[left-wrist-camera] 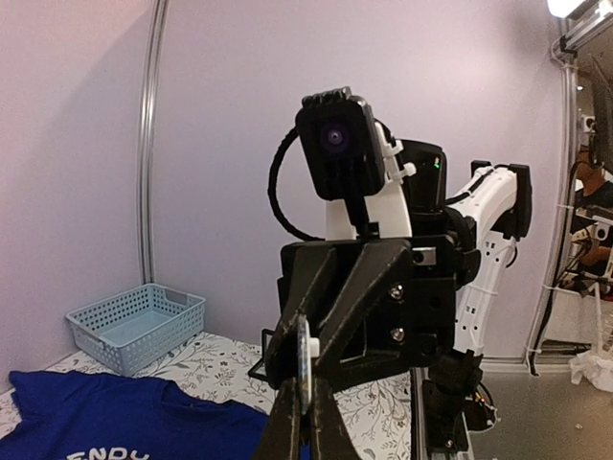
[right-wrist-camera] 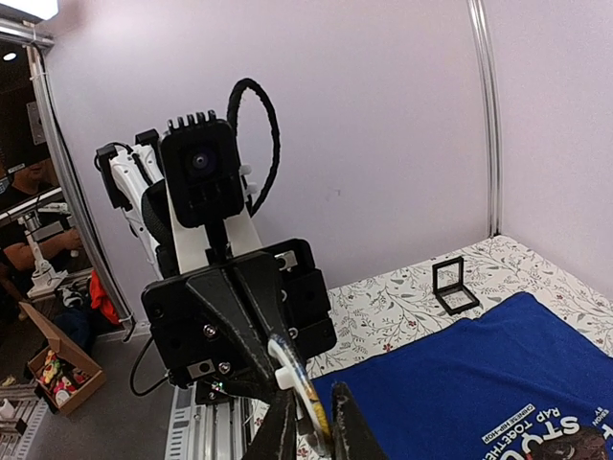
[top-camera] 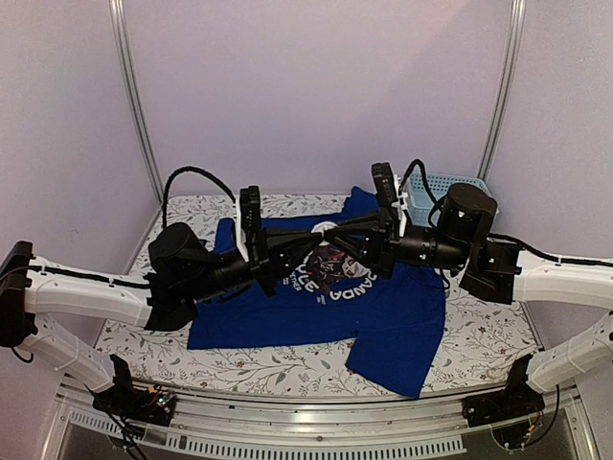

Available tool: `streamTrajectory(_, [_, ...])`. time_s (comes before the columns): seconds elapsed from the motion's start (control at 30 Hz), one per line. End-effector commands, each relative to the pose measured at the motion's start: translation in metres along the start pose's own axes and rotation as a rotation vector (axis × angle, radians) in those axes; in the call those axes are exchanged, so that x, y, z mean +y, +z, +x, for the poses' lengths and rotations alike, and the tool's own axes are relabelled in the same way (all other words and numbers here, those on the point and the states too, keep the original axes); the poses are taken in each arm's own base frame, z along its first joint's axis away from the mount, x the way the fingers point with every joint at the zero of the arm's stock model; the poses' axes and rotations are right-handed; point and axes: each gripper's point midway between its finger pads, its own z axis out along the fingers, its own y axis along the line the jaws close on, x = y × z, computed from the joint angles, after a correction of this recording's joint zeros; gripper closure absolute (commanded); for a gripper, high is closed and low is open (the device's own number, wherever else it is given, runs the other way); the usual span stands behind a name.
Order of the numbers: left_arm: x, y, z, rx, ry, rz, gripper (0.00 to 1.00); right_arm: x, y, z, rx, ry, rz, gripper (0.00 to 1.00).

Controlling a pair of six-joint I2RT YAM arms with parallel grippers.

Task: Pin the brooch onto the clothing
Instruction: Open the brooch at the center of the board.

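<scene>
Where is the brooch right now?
The brooch sits mid-air at top-view centre, where left gripper and right gripper tips meet, above the printed T-shirt.

Matt cloth T-shirt [top-camera: 402, 316], smooth plastic basket [top-camera: 469, 181]

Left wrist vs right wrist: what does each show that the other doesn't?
Only left wrist: the light-blue basket against the wall, and the right gripper with its camera facing in. Only right wrist: the small black frame standing on the table, a cardboard box on the floor, and the left gripper. Both: the blue T-shirt and the brooch held where the two grippers meet.
</scene>
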Motion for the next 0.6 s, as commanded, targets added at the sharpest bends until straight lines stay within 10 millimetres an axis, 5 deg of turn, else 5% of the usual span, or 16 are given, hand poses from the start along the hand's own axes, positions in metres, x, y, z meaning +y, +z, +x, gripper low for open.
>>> streamTrajectory(0.0, [-0.029,0.008,0.006,0.029,0.008,0.096,1.00,-0.006,0.007,0.011,0.045,0.005,0.033,0.87])
streamTrajectory(0.2, [-0.018,0.003,0.000,0.013,0.037,0.026,1.00,-0.003,0.003,0.011,0.062,-0.016,0.023,0.81])
streamTrajectory(0.47, [0.009,-0.006,-0.005,0.038,0.100,-0.113,1.00,0.028,-0.017,0.014,0.145,-0.109,-0.103,0.49])
streamTrajectory(0.57, [0.012,-0.007,-0.007,0.039,0.105,-0.121,1.00,0.028,-0.022,0.012,0.159,-0.144,-0.091,0.44])
